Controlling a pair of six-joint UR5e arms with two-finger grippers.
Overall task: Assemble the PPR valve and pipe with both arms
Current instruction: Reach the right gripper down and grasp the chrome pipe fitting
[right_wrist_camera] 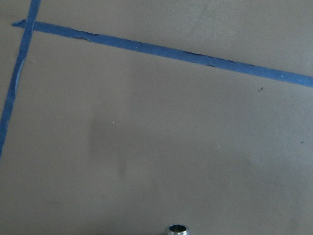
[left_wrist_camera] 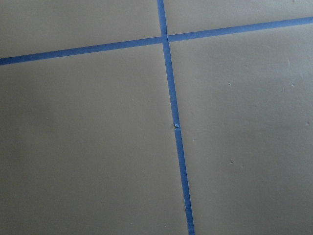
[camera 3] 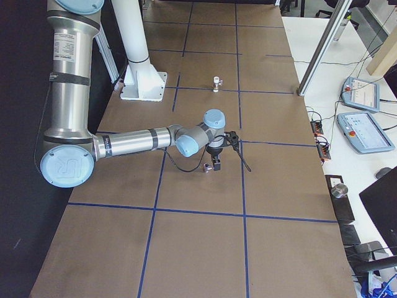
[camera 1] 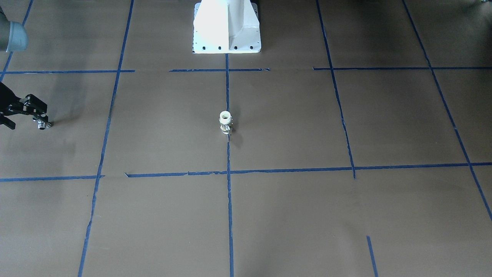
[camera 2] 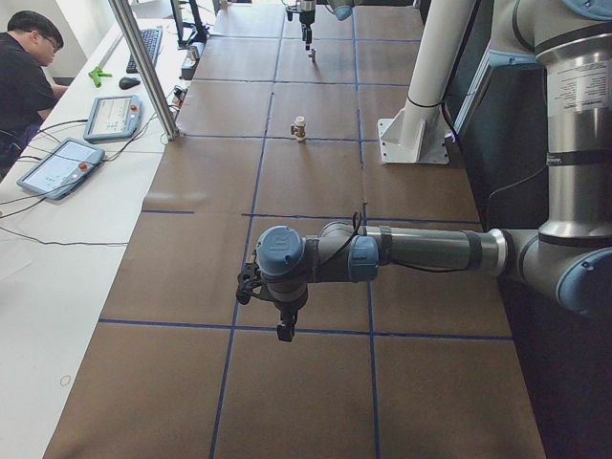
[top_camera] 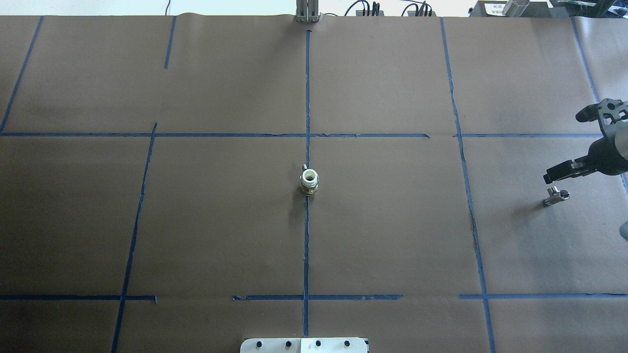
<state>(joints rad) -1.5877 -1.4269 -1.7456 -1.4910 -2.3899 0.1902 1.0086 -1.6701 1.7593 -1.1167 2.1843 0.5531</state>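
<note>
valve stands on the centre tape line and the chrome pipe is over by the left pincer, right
Not quite: the overhead view shows the pipe by the right pincer, not the left. The valve does stand on the centre tape line.

Overhead and front cameras look steeply down from opposite sides — both centre the PPR valve [top_camera: 309, 181]. Side cameras view the worktop [camera 2: 316, 172] lengthwise; wrist cameras sit close above it.

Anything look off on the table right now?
Parts look fine: valve upright on the centre line, pipe standing beside the open right gripper. Only the blue tape is ragged, with gaps in the near cross line.
</note>
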